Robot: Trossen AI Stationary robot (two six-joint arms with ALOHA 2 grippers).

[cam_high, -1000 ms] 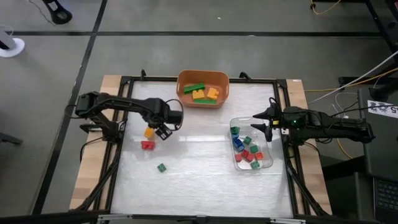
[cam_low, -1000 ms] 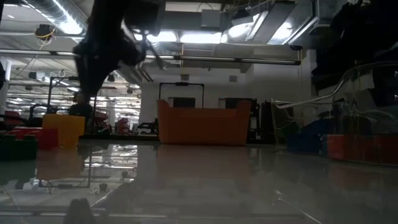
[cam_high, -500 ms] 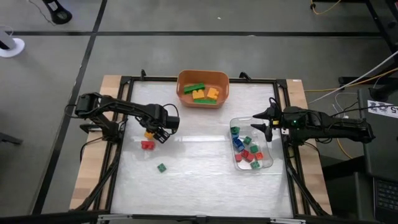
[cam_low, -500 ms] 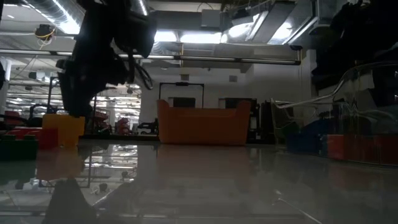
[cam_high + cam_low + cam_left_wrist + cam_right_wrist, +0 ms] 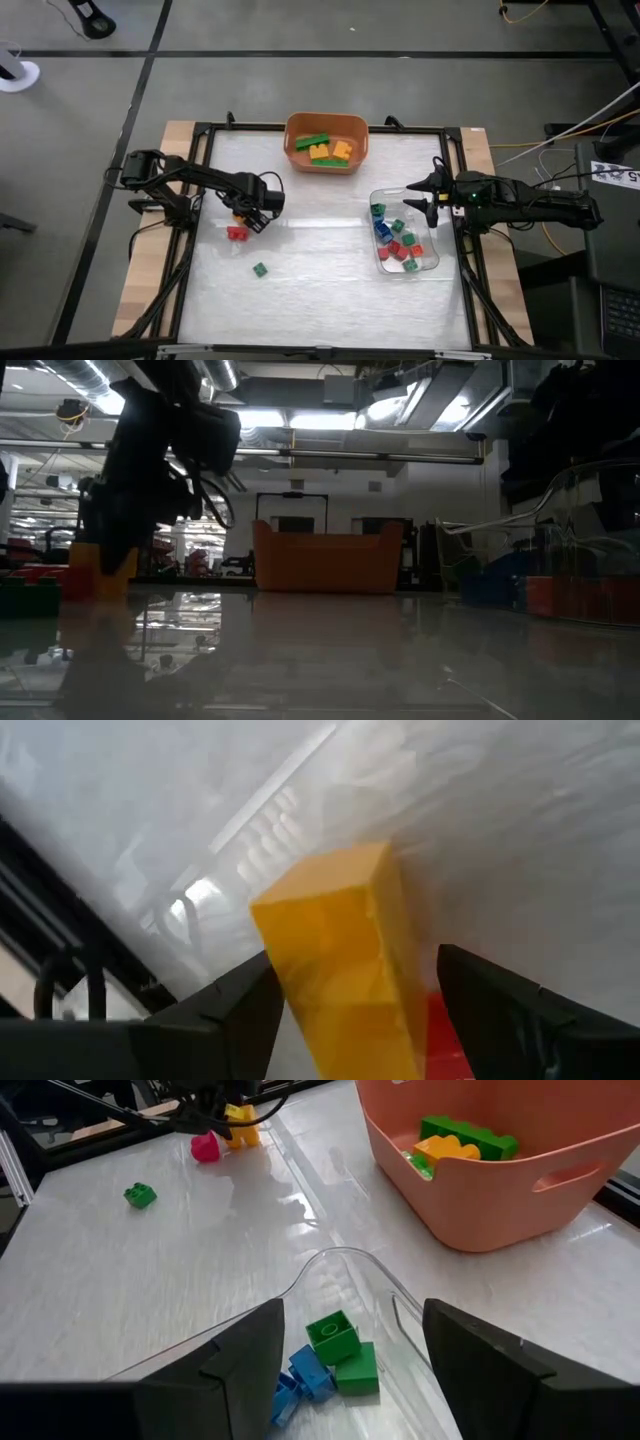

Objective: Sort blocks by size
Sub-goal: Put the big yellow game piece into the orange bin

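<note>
A yellow block [image 5: 345, 970] stands on the table left of centre, mostly hidden under my left gripper in the high view [image 5: 239, 211]. My left gripper [image 5: 252, 213] is open and low over it, one finger on each side [image 5: 350, 1020]. A red block [image 5: 237, 233] and a small green block [image 5: 260, 269] lie nearer the front. My right gripper [image 5: 420, 197] is open and empty above the far end of the clear tray [image 5: 432, 262], which holds several small red, green and blue blocks. My left gripper comes at the yellow block from above. One finger [image 5: 220, 1020] stands right against the block's side [image 5: 275, 950]; whether it touches, I cannot tell. The other finger [image 5: 510, 1020] stands apart from it. The block rests on the table.
An orange bin [image 5: 293, 140] at the far middle holds longer green and yellow bricks [image 5: 460, 1138]. Black frame rails [image 5: 190, 250] run along the table's sides. The white table between the loose blocks and the tray is bare.
My left gripper has gone down and a little toward the table's left edge, onto the yellow block, so that its open fingers now stand on either side of it. The blocks have not moved.
</note>
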